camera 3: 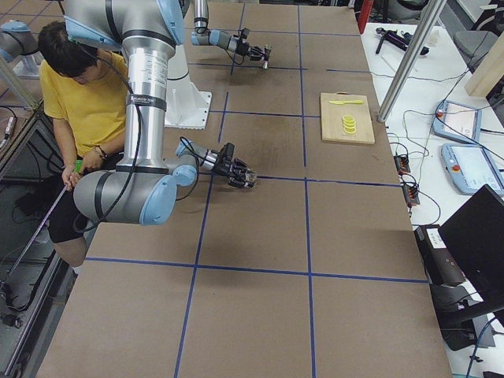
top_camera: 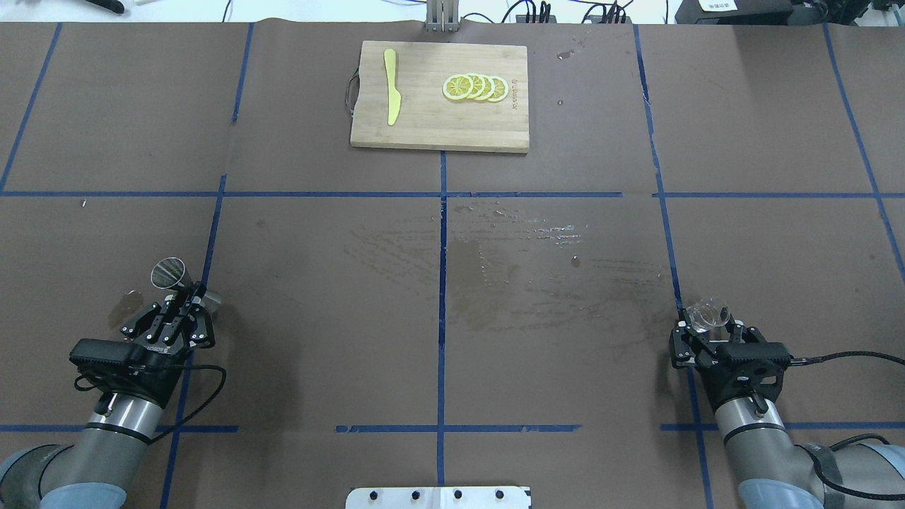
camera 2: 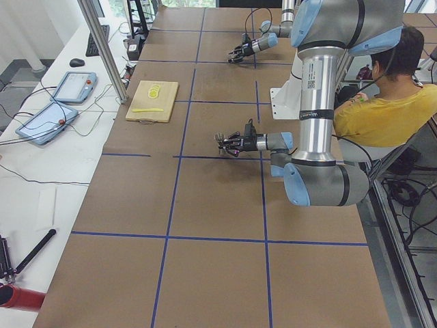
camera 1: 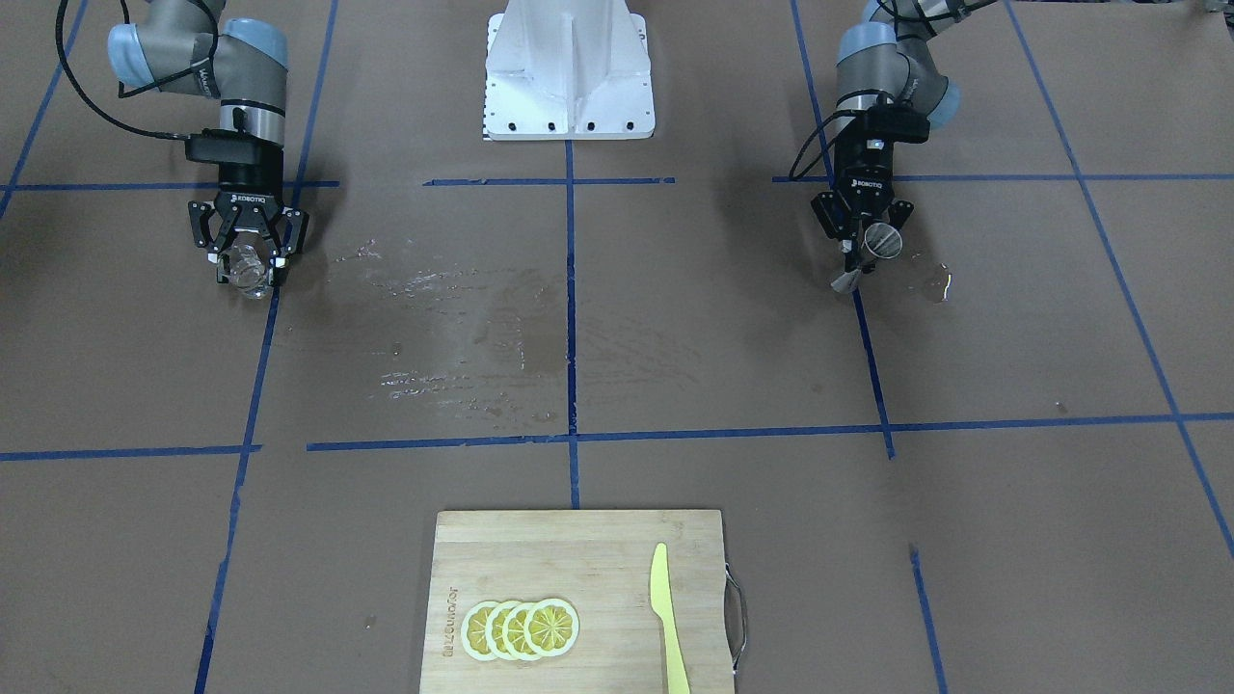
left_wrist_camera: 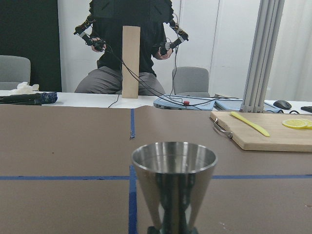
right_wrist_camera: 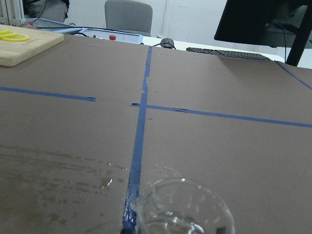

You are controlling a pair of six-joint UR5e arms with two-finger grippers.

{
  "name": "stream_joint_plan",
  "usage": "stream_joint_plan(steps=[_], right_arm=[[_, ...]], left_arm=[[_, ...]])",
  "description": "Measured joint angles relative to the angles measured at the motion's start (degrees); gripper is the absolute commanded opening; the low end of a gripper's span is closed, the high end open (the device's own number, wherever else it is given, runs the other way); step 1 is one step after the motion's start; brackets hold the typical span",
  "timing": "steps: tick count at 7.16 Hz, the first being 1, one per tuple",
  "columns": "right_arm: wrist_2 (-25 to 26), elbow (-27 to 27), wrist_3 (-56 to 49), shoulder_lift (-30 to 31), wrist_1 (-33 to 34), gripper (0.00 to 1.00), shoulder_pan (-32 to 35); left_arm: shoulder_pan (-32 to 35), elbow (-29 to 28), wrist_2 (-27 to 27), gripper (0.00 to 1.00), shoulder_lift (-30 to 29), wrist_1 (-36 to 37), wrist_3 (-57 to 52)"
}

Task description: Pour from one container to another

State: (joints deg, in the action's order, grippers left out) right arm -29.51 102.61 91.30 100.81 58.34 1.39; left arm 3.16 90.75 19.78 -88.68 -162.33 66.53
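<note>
The left end effector (top_camera: 185,295) pinches the steel jigger (top_camera: 170,274) at its narrow waist, fingers pressed in from both sides. The jigger is tilted, its open upper cone leaning away from the robot. The left wrist view looks along it into the shiny rim (left_wrist_camera: 174,158). It sits near the tabletop's (top_camera: 318,318) left end, on the robot's side. Whether its lower cone touches the surface cannot be told.

Well apart, near the tabletop's right end and also on the robot's side, the right end effector (top_camera: 705,326) is closing on the clear glass measuring cup (top_camera: 705,313) between its fingertips. In the front-facing view the cup (camera 1: 248,270) shows between the black fingers (camera 1: 281,253). The right wrist view shows its rim (right_wrist_camera: 183,207) over a blue tape line. Whether it holds liquid cannot be told.

Between the two arms, across the middle of the tabletop, lie wet streaks and a darker damp patch (top_camera: 495,268). A small puddle (camera 1: 937,282) glints just beside the jigger.

At the middle of the far edge lies a wooden cutting board (top_camera: 438,131) with a metal handle on its left side. On it are a row of overlapping lemon slices (top_camera: 475,87) and, apart from them, a yellow knife (top_camera: 391,95).

In the side views a person in a yellow shirt (camera 2: 382,113) sits behind the robot's base.
</note>
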Motion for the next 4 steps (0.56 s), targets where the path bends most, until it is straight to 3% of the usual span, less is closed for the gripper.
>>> stream_joint_plan(steps=[2,4], right_arm=[[0.0,0.2,-4.8,-0.1,-1.3,0.00,0.2],[-1.0,0.7,-15.5,-2.6,-8.1,0.01,2.1]], left_arm=[[0.0,0.1,0.0,0.00,0.0,0.0,0.0],[0.0,0.6,-0.1,0.00,0.0,0.0,-0.2]])
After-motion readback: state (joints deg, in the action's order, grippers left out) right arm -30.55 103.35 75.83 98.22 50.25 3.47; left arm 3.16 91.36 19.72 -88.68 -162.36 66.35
